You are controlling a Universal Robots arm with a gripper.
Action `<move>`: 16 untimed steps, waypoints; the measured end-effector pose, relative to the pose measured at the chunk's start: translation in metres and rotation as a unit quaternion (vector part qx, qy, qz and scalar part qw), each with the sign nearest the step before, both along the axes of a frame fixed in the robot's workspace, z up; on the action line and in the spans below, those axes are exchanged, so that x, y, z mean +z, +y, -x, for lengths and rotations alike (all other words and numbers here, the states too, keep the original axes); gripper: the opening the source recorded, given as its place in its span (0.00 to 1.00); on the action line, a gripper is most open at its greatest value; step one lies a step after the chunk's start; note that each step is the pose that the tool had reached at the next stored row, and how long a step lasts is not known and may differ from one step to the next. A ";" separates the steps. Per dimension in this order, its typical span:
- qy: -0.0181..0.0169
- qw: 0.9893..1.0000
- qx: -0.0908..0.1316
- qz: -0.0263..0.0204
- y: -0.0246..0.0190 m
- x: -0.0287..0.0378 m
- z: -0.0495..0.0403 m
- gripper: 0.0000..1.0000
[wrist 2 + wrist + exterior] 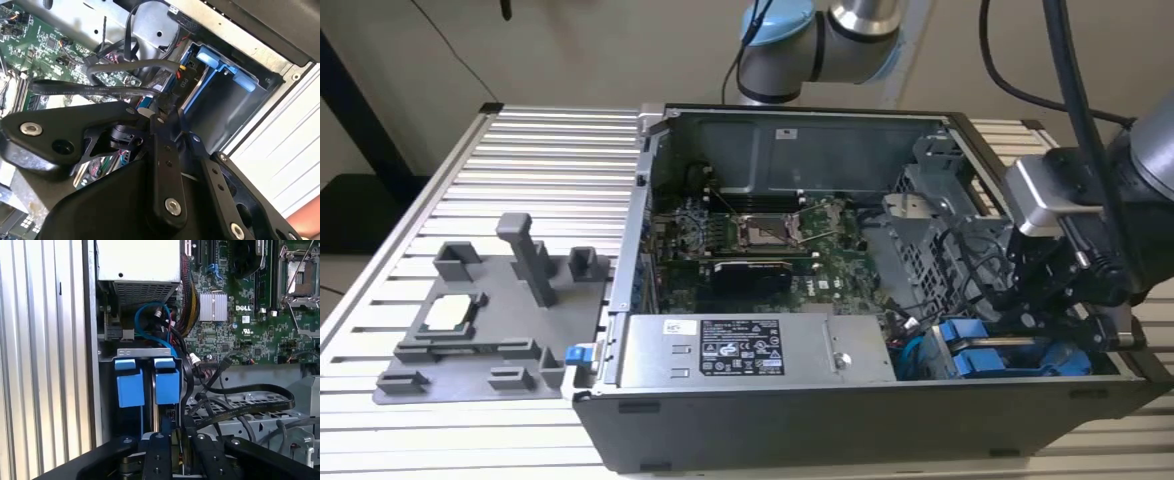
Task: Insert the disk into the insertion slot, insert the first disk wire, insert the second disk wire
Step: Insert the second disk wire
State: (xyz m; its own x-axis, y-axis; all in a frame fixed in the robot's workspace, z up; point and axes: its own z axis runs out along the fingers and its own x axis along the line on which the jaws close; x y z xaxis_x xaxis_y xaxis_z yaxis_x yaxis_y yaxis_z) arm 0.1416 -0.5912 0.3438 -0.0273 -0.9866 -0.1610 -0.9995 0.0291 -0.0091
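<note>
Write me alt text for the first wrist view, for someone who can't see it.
Looking into an open computer case, two blue drive carriers sit side by side in the grey metal drive cage, just beyond the black gripper. Black cables loop alongside, with the green motherboard and silver power-supply box beyond.

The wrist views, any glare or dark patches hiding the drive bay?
In the first wrist view, the two blue carrier ends are evenly lit, while the bay below them falls into shadow. In the second wrist view, the gripper is a dark mass up close, and the metal cage behind it glares bright.
</note>
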 end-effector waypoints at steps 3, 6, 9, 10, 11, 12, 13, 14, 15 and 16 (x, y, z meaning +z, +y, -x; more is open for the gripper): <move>0.000 1.000 0.000 0.000 0.0000 0.0099 0.0000 0.24; 0.000 1.000 0.000 -0.001 0.0000 0.0233 0.0000 0.24; 0.000 1.000 0.000 -0.001 0.0000 0.0369 0.0000 0.24; 0.000 1.000 0.000 -0.001 0.0000 0.0412 0.0000 0.24; 0.000 1.000 0.000 -0.002 0.0000 0.0451 0.0000 0.24; 0.000 1.000 0.000 -0.002 0.0000 0.0478 0.0000 0.24; 0.000 1.000 0.000 -0.002 0.0000 0.0492 0.0000 0.24; 0.000 1.000 0.000 -0.002 0.0000 0.0494 0.0000 0.24; 0.000 1.000 0.000 -0.002 0.0000 0.0494 0.0000 0.24; 0.000 1.000 0.000 -0.002 0.0000 0.0495 0.0000 0.24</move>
